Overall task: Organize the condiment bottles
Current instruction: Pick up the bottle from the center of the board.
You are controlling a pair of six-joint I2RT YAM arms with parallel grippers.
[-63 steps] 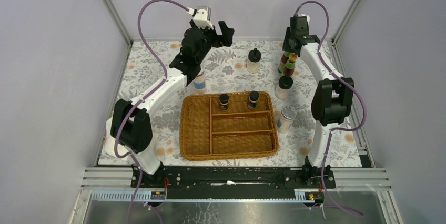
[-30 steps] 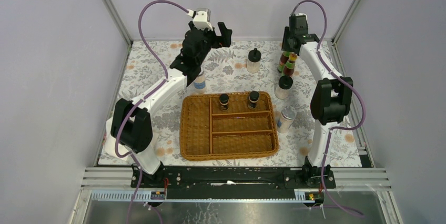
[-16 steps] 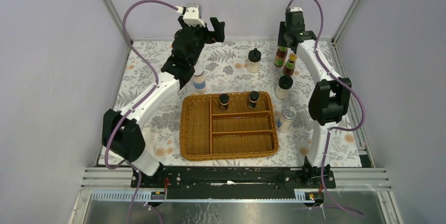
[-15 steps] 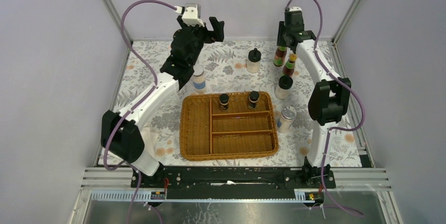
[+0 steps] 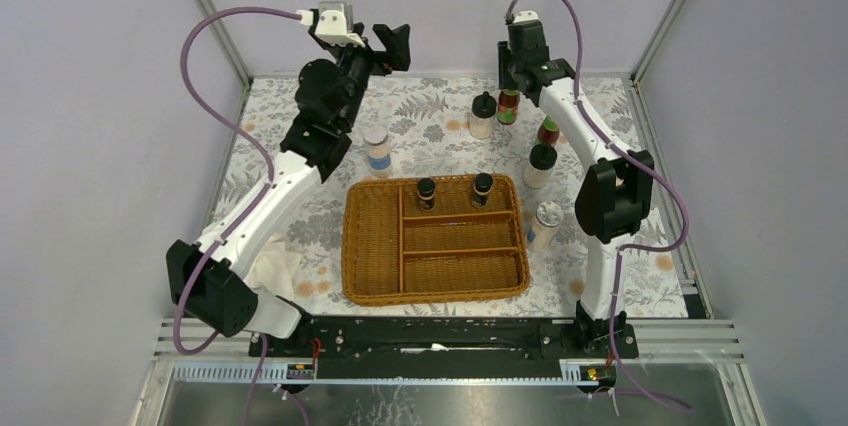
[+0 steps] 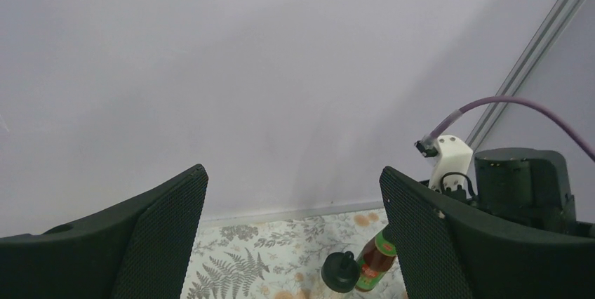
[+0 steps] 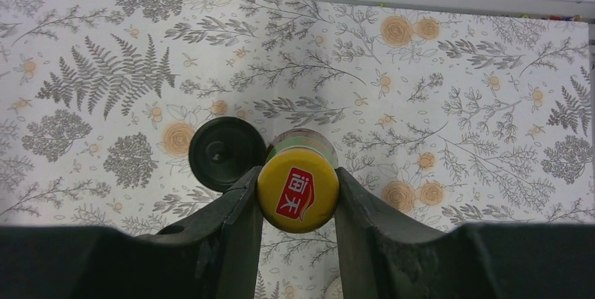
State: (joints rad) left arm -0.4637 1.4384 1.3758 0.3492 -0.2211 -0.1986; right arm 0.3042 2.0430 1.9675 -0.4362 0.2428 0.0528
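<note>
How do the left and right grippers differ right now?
The left gripper has its jaws wide open with nothing between them; the right gripper is shut on a yellow-capped bottle. The left gripper points at the back wall, high above the table; the right gripper slants downward, next to a black-lidded jar. Both are over the table's far end.
</note>
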